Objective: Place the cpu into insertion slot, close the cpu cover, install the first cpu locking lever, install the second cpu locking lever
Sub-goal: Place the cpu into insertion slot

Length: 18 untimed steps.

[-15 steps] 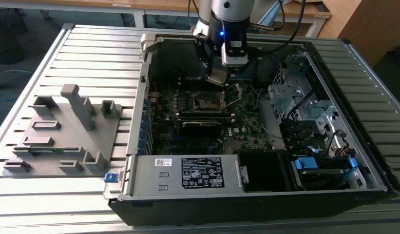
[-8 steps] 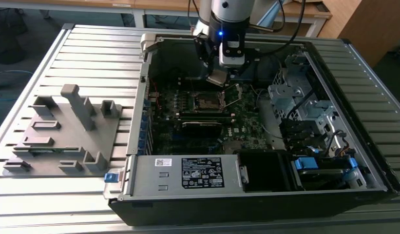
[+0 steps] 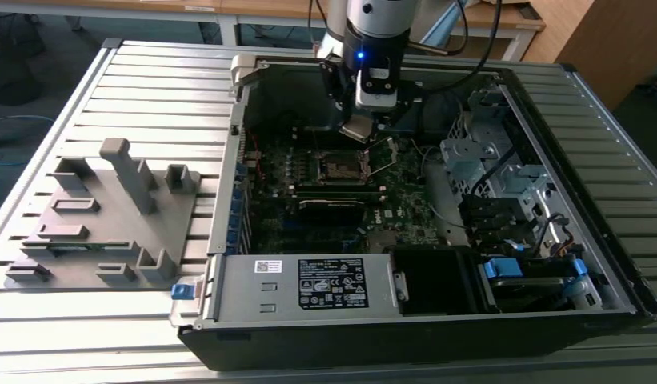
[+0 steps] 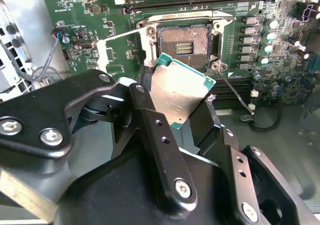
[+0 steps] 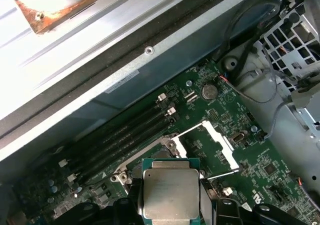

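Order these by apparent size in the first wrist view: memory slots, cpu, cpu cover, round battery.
1. memory slots
2. cpu and cpu cover: alike, but the cpu is nearer the camera, so unsure.
3. round battery

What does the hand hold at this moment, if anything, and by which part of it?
The hand holds the cpu, gripped by two opposite edges between its fingers, close to the insertion slot.

cpu (image 4: 179,96): dull silver top, green edge
slot (image 4: 186,46): black, silvery rim
cover (image 5: 220,141): silver
board (image 4: 80,15): green
gripper (image 4: 177,92): black
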Motion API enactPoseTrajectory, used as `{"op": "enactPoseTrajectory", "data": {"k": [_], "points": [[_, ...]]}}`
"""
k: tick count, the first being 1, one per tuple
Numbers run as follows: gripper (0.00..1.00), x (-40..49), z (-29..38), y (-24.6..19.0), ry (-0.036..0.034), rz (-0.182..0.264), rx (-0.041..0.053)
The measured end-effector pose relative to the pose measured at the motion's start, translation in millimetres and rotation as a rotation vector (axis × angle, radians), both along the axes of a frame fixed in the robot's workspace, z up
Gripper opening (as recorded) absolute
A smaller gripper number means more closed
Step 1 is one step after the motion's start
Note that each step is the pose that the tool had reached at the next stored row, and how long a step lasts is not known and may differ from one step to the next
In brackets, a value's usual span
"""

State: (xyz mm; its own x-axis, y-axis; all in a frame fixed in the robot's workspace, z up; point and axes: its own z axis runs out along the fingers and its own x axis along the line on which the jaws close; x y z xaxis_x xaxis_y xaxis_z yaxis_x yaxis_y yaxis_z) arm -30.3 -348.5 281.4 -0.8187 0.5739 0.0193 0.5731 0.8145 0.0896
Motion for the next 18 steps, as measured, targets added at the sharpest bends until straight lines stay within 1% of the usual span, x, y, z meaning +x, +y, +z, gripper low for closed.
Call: {"op": "enactPoseTrajectory", "data": {"k": [6,8,15,18], "points": [[0.54,0.0,-0.1,0.0,-0.0001,-0.006,0.0001],[0.54,0.0,-0.4,0.1,-0.0001,-0.033,0.0002],[0.54,0.0,-1.7,0.0,-0.0001,-0.156,0.0001],[0.54,0.0,-1.7,0.0,-0.0001,-0.161,0.0001]]}}
